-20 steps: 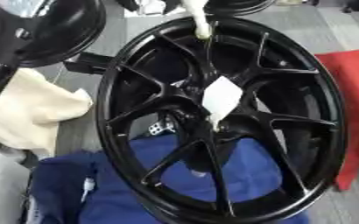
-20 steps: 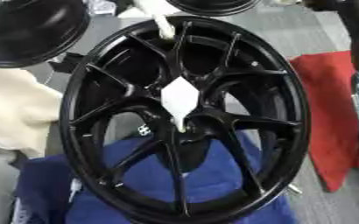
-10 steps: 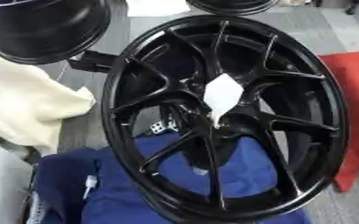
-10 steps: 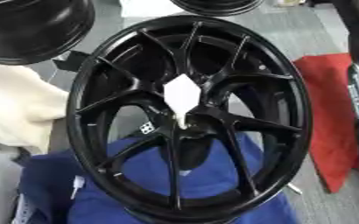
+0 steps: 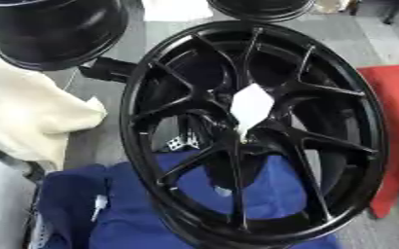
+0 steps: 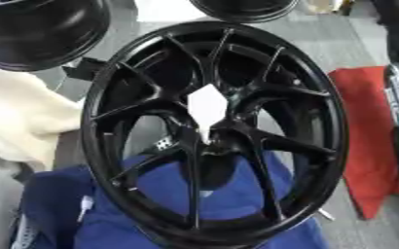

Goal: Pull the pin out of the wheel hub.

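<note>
Black multi-spoke wheel hub (image 5: 254,131) stood tilted at centre, lower rim on blue cloth (image 5: 135,209). Second black rim (image 5: 54,31) lay upper left. Cream cloth (image 5: 28,114) at left; red cloth (image 6: 369,141) at right. White diamond-shaped tag (image 5: 251,106) hung at hub centre; pin not discernible. No robot hand visible, state unknown.

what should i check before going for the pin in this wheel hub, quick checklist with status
1. Wheel in view, resting partly on the blue cloth: ok.
2. Hub centre visible: not ok, a white diamond-shaped piece covers it.
3. Pin located: cannot tell, the white piece's thin lower end may be it.
4. Robot hand near the hub: not ok, none in view.
5. Spokes around the hub unblocked: ok.
</note>
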Robot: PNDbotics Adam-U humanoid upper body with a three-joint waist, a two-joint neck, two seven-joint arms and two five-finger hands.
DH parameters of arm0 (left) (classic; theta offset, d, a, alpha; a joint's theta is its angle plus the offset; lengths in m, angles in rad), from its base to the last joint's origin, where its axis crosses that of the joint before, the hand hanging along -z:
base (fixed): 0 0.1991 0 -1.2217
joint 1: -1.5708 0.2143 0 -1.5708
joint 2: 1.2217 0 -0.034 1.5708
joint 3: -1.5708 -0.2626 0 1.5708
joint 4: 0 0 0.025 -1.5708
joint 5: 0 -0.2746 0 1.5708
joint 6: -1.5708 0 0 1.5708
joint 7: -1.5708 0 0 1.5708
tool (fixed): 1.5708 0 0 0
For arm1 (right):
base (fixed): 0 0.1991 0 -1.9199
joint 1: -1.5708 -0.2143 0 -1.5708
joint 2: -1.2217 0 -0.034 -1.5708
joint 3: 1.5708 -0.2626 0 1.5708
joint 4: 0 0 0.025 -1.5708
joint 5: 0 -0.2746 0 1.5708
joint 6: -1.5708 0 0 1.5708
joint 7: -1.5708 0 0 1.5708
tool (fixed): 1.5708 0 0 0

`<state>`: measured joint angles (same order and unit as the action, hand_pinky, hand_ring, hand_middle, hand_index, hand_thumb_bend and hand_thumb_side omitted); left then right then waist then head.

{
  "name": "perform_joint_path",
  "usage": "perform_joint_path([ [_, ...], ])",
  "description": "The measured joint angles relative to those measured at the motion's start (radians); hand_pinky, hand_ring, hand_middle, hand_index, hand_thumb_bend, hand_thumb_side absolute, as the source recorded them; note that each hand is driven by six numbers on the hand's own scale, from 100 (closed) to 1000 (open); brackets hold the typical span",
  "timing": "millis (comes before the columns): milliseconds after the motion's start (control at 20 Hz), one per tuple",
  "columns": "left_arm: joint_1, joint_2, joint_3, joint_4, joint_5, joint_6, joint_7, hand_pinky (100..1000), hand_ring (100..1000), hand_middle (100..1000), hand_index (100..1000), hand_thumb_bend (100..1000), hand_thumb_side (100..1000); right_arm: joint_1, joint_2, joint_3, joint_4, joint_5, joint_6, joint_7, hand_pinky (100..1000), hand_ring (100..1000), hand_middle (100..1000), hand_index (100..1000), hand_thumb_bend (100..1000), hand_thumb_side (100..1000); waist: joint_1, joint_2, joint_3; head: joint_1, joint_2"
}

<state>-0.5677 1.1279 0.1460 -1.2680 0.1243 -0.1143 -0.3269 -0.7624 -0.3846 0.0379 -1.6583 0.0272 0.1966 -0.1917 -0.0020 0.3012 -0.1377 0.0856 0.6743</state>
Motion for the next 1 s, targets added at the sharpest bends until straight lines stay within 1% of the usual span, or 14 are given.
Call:
perform_joint_path([
  [50,0.024,0.0,0.001,-0.007,0.006,0.001,-0.014,795,782,691,748,100,270,-0.002,0.0,-0.001,-0.001,0.001,0.0,0.0,683,579,570,701,100,722,-0.002,0.0,0.0,-0.001,0.0],
  [100,0.043,-0.002,0.003,-0.018,0.009,0.002,-0.033,822,851,791,830,164,514,-0.003,0.0,-0.001,-0.003,0.002,0.001,-0.001,683,579,570,700,100,722,-0.005,0.0,0.0,-0.001,0.0],
  [150,0.06,-0.003,0.005,-0.028,0.01,0.005,-0.053,832,868,813,844,191,557,-0.003,0.0,-0.002,-0.003,0.004,0.002,-0.002,683,579,570,700,100,722,-0.008,0.0,0.0,-0.001,0.0],
  [200,0.074,-0.005,0.008,-0.038,0.007,0.009,-0.068,836,878,827,855,195,626,-0.003,0.0,-0.002,-0.004,0.004,0.002,-0.003,683,579,570,701,100,723,-0.01,0.0,0.002,-0.001,0.0],
  [300,0.089,-0.013,0.016,-0.053,-0.005,0.018,-0.08,828,873,824,854,176,682,-0.003,0.0,-0.004,-0.004,0.005,0.004,-0.004,683,579,570,701,100,723,-0.011,0.0,0.002,-0.001,0.0],
  [350,0.092,-0.018,0.019,-0.059,-0.011,0.023,-0.079,822,868,817,846,151,691,-0.003,0.0,-0.005,-0.004,0.005,0.004,-0.004,683,579,570,701,100,723,-0.012,0.0,0.002,-0.001,0.0],
  [400,0.094,-0.022,0.022,-0.063,-0.015,0.028,-0.073,812,858,801,828,100,676,-0.003,0.0,-0.007,-0.004,0.005,0.004,-0.004,683,579,570,701,100,723,-0.013,0.0,0.002,-0.001,0.0],
  [450,0.095,-0.027,0.026,-0.065,-0.018,0.032,-0.062,799,841,775,805,100,661,-0.003,0.0,-0.007,-0.004,0.005,0.004,-0.004,683,579,570,701,100,723,-0.014,-0.001,0.003,-0.001,0.0],
  [500,0.095,-0.03,0.029,-0.067,-0.019,0.035,-0.045,777,808,731,771,100,647,-0.003,0.0,-0.007,-0.004,0.005,0.004,-0.004,683,579,570,701,100,723,-0.014,-0.002,0.003,-0.001,0.0],
  [550,0.095,-0.033,0.033,-0.072,-0.019,0.037,-0.021,771,796,713,761,100,640,-0.003,0.001,-0.007,-0.004,0.005,0.004,-0.004,683,579,570,700,100,723,-0.014,-0.003,0.003,-0.001,0.0],
  [650,0.093,-0.04,0.039,-0.085,-0.012,0.041,0.042,744,759,657,724,100,622,-0.003,0.001,-0.007,-0.004,0.005,0.004,-0.004,683,579,570,700,100,723,-0.014,-0.007,0.003,-0.001,0.0],
  [800,0.091,-0.052,0.043,-0.124,0.022,0.047,0.154,721,729,612,694,100,568,-0.003,0.002,-0.007,-0.004,0.005,0.004,-0.004,683,579,570,700,100,724,-0.014,-0.008,0.003,-0.001,0.001],
  [1000,0.091,-0.062,0.041,-0.182,0.045,0.077,0.293,718,724,607,691,100,551,-0.003,0.003,-0.007,-0.004,0.005,0.004,-0.004,683,579,571,700,100,724,-0.014,-0.01,0.003,0.0,0.001],
])
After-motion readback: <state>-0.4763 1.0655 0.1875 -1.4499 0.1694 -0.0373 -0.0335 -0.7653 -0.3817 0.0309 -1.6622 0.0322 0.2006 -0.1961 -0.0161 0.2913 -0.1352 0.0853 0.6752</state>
